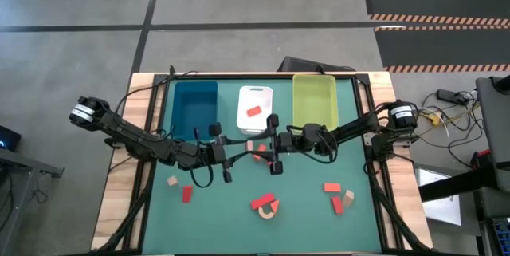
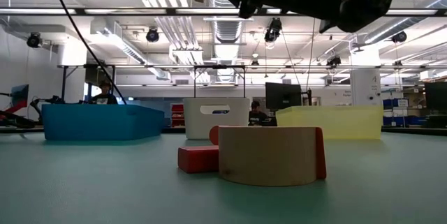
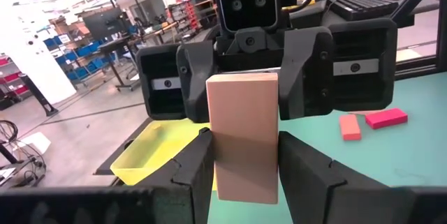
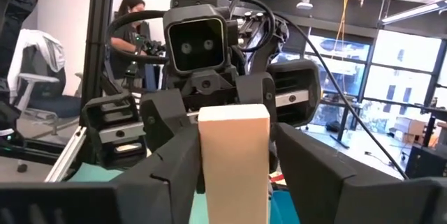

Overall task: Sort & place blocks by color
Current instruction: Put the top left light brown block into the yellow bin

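Both arms meet above the table's middle, level with each other. A tan block (image 3: 244, 133) hangs between them. My left gripper (image 3: 244, 155) is shut on its near end. My right gripper (image 4: 234, 155) faces it from the table's right; its fingers (image 3: 300, 70) stand on either side of the block's other end. In the white tray (image 1: 256, 96) lies one red block (image 1: 254, 112). Red and tan blocks are scattered over the green mat, among them a tan arch (image 2: 269, 155) with a red block (image 2: 198, 159) beside it. My left gripper pinches the tan block's two long sides (image 3: 218, 161) between its two fingers, at the end nearer its wrist. It comes level from the table's left. The block sticks out forward along the fingers, lifted clear of the mat. My right gripper's fingers lie close along the block's sides (image 4: 209, 161); whether they touch it I cannot tell.
A blue tray (image 1: 195, 108), the white tray and a yellow-green tray (image 1: 314, 100) stand in a row at the far edge. Loose blocks lie near left (image 1: 172, 181), near middle (image 1: 265, 205) and near right (image 1: 338, 196). A black frame rail borders the mat.
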`<state>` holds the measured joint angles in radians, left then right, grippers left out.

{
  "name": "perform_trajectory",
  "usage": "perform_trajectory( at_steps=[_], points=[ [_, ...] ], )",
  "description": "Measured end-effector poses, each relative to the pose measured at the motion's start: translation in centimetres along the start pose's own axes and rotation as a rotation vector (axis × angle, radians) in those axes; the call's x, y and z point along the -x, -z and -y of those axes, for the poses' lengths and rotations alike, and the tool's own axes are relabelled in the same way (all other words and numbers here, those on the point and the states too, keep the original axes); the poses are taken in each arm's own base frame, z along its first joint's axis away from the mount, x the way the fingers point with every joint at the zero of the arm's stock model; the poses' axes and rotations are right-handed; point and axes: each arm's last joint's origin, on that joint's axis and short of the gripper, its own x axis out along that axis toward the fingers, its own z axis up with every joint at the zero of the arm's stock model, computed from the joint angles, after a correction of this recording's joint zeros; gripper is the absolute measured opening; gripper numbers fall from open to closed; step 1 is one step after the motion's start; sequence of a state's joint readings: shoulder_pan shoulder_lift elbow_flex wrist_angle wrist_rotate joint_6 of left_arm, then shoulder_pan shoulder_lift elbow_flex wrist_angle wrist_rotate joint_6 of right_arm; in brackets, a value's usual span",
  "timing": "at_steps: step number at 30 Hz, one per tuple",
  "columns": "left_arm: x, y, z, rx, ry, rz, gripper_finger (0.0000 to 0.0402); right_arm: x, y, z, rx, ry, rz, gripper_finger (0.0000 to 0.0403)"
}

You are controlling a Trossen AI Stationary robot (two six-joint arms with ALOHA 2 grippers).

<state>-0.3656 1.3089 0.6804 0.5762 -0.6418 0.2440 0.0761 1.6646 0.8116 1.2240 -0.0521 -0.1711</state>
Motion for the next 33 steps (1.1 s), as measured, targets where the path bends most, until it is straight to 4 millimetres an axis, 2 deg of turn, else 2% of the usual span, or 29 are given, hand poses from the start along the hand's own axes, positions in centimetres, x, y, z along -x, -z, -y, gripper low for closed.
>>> perform_trajectory(
  at_steps=[6, 21, 33],
  points=[
    [-0.01, 0.02, -0.01, 0.007, -0.007, -0.002, 0.0119, -0.11, 0.02, -0.01, 0.007, -0.006, -0.009, 0.0120],
    [-0.02, 0.09, 0.02, 0.050, -0.003, -0.006, 0.0171, -0.26, 0.08, -0.01, 0.007, -0.012, -0.025, 0.0120],
    [0.51, 0.71, -0.35, 0.064, -0.042, -0.030, 0.0240, -0.15, -0.27, 0.08, 0.003, -0.012, -0.062, 0.0121]
  ],
)
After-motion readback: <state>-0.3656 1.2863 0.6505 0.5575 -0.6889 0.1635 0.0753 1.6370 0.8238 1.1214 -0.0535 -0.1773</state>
